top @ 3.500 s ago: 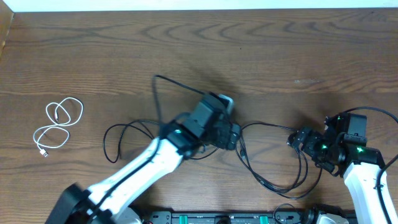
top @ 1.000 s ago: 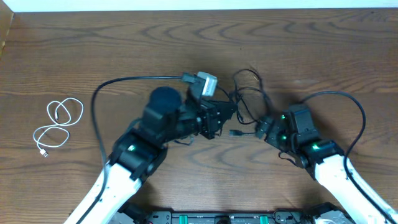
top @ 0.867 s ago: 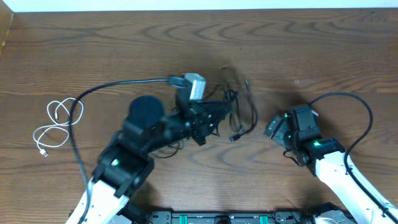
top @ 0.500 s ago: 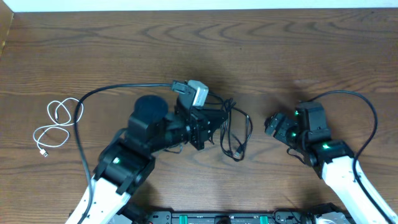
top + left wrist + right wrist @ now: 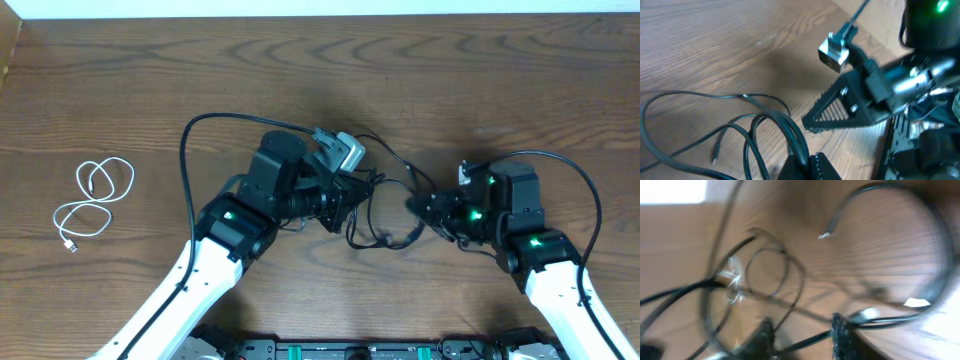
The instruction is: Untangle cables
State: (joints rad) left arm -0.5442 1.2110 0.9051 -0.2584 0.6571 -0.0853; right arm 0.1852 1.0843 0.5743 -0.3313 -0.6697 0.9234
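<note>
Wood-grain surface [image 5: 500,80], overhead view. Far left: white cable [image 5: 92,205] lay flat in loose loops, well apart from both arms.

Centre-left: the left arm reached in from the bottom edge, and its thick black lead [image 5: 186,150] arched over the wood behind it. The left gripper [image 5: 348,198] sat at the left side of the black cables [image 5: 380,215]. In its own wrist view the jaws were pressed together, pinching those cables. Several strands converged into the pinch at the bottom of that view. Their loops trailed off leftward across the wood, with one loose end [image 5: 715,159] lying free.

Centre: the black cables made a tangle of overlapping loops between the two grippers.

Centre-right: the right gripper [image 5: 422,210] met the right side of the same tangle. One of its fingers [image 5: 840,112], a dark toothed wedge, showed in the left wrist view near the left pinch.

The right wrist view was badly blurred. The jaws stood a little apart with a dark strand running between them. Could not tell whether the strand was gripped or only passing through. Loops lay beyond, and a small plug end [image 5: 824,235] was visible further off.

Far right: the right arm's own thick lead [image 5: 590,200] curved over the surface.
</note>
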